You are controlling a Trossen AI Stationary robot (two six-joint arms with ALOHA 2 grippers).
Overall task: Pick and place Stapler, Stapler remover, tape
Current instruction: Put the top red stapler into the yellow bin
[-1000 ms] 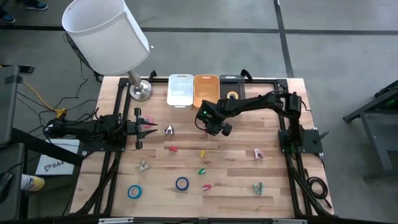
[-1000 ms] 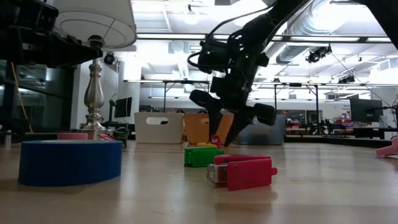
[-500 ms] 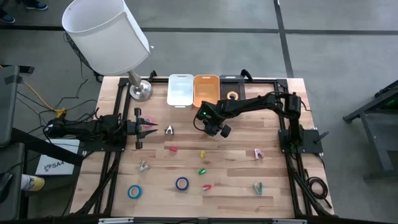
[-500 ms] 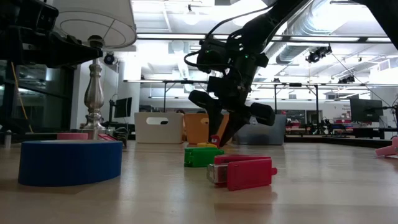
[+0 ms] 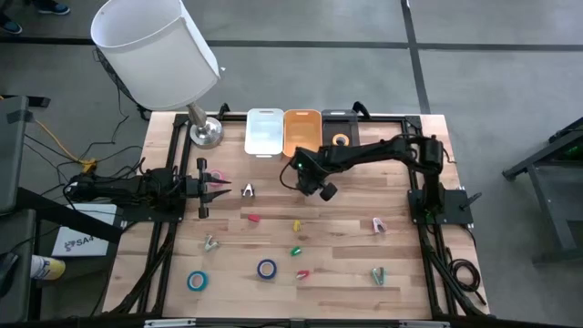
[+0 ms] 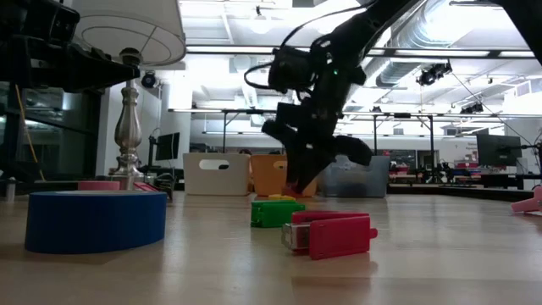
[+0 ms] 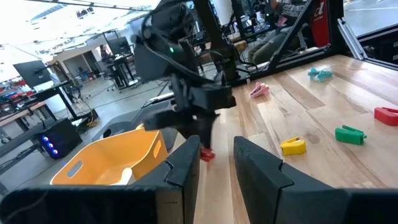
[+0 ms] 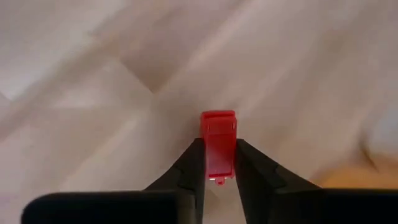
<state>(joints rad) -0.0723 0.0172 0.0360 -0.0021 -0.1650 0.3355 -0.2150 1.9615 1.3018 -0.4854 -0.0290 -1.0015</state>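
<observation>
A small red stapler (image 8: 217,127) sits between the fingers of my right gripper (image 8: 217,147), which is shut on it at mid-table (image 5: 310,185), just in front of the orange bin (image 5: 302,132). In the low view the gripper (image 6: 296,188) points steeply down at the tabletop. The left wrist view shows the stapler (image 7: 207,154) at the fingertips, close to the wood. My left gripper (image 7: 217,142) waits level at the table's left side (image 5: 208,188), open, with nothing between its fingers. A yellow tape ring (image 5: 340,139) lies in the black bin. My right gripper pinches the red stapler's two long sides (image 8: 212,155) between its two fingers, at the end nearer the wrist. The fingers come from above, slanting steeply down, and lie along the stapler. Whether the stapler's free end (image 8: 218,115) is clear of the table, I cannot tell.
A white bin (image 5: 264,132) stands left of the orange one. Loose on the wood lie two blue tape rolls (image 5: 197,281) (image 5: 266,269), small red (image 5: 252,219), yellow (image 5: 297,225) and green (image 5: 295,250) staplers, and pink (image 5: 378,225) and teal (image 5: 377,273) removers. A lamp (image 5: 205,132) stands far left.
My right gripper has rolled about its own axis and shut: its fingers stood apart over the red stapler and are now closed on it.
</observation>
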